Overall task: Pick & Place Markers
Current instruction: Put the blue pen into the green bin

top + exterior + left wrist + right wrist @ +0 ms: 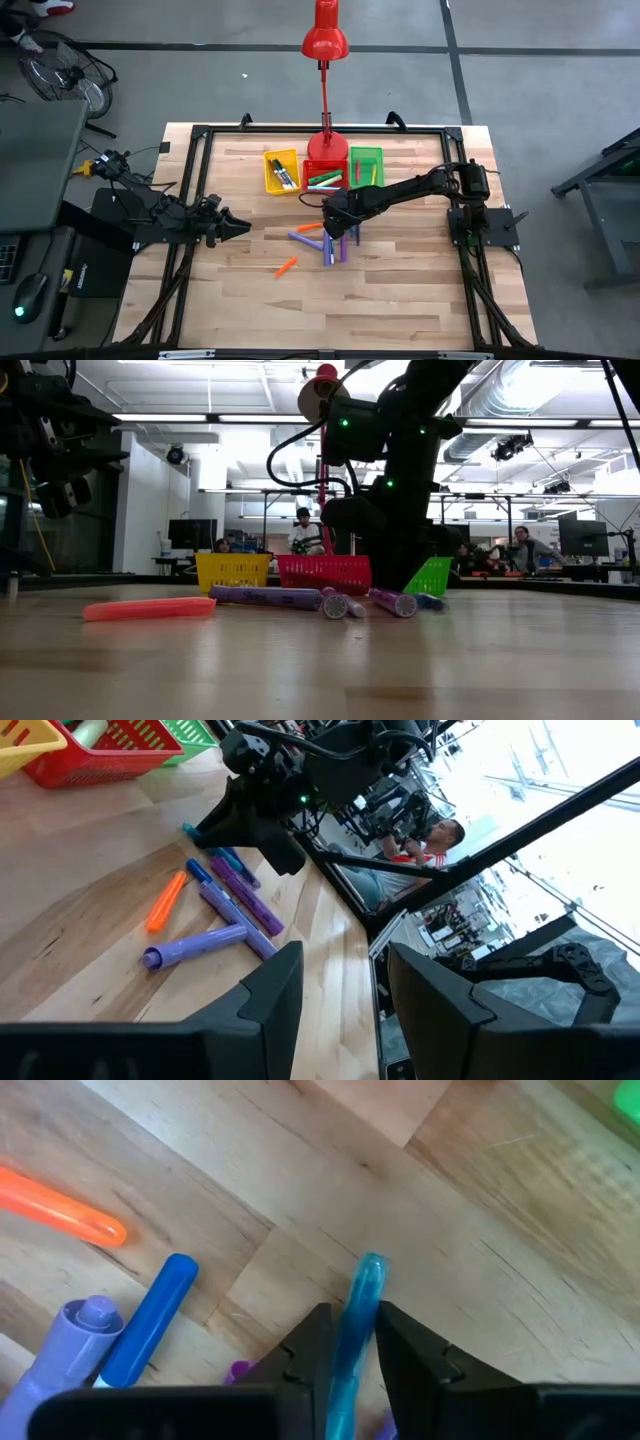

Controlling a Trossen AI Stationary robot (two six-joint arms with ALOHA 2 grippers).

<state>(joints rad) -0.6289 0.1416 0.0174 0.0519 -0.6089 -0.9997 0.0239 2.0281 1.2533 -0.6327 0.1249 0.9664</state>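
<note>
The right gripper (348,1342) pinches a light blue marker (358,1312) between its fingers, the marker lying flat on the table (400,280), across the downward-pointing fingers. In the high view the right arm reaches from the table's right edge toward the middle, its gripper (335,215) low over a cluster of markers. There a purple marker (305,240) lies slanted, other purple and blue ones beside it run nearly toward the near edge, and an orange marker (310,227) lies just beside the gripper. A second orange marker (287,266) lies apart, nearer the front, angled. More markers sit in the yellow bin (282,171), red bin (325,175) and green bin (366,165) at the far side. The left gripper (235,227) waits at the table's left, level, pointing toward the centre, fingers parted and empty.
</note>
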